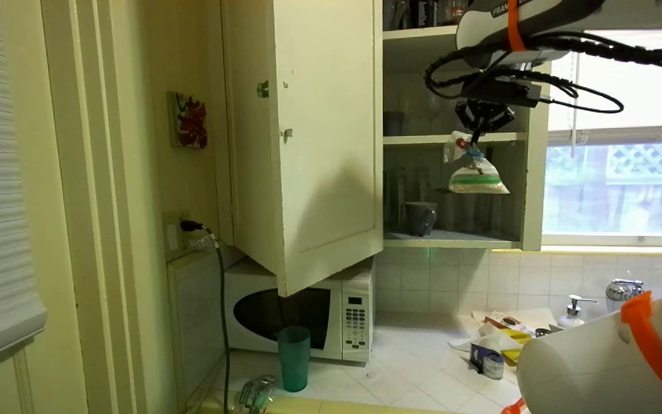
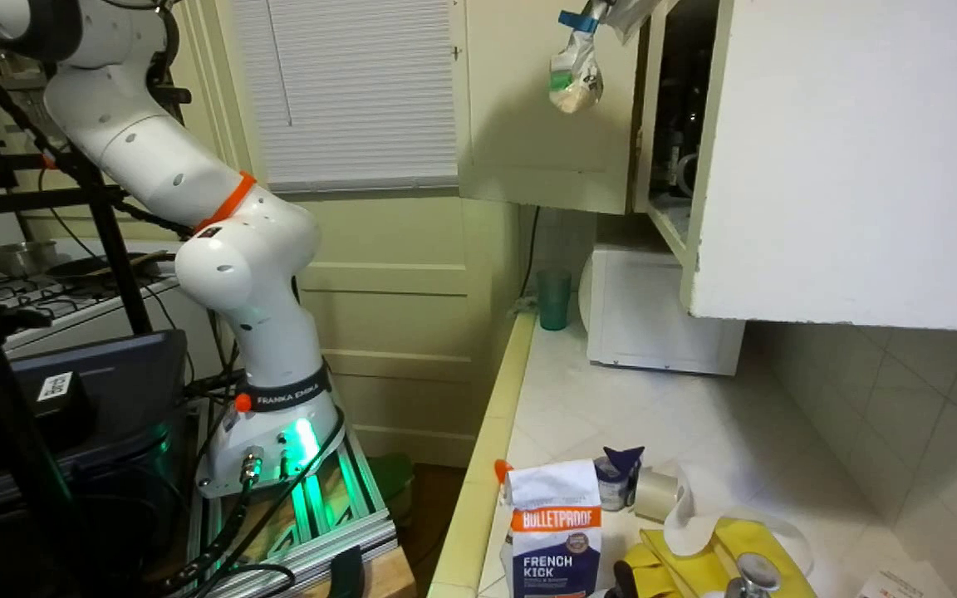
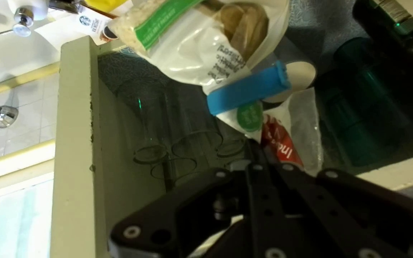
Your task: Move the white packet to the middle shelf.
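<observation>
The white packet (image 1: 478, 178), a clear-and-white bag with a green stripe and a blue clip, hangs from my gripper (image 1: 474, 140). My gripper is shut on its gathered top, above the clip; the wrist view shows the fingertips (image 3: 258, 147) pinching it beside a red printed part. The packet (image 3: 188, 53) is tilted in the wrist view. It hangs in the air before the open cabinet, its body lower than the middle shelf (image 1: 451, 139) edge in that exterior view. The packet (image 2: 576, 71) also shows in an exterior view, where most of the gripper is out of frame.
The cabinet door (image 1: 331, 132) stands open beside the shelves. A grey mug (image 1: 421, 218) and clear glasses (image 3: 195, 143) stand on the lower shelf. A dark cup (image 1: 393, 122) is on the middle shelf. The cabinet's side post (image 3: 75, 143) is close. A microwave (image 1: 357, 310) stands below.
</observation>
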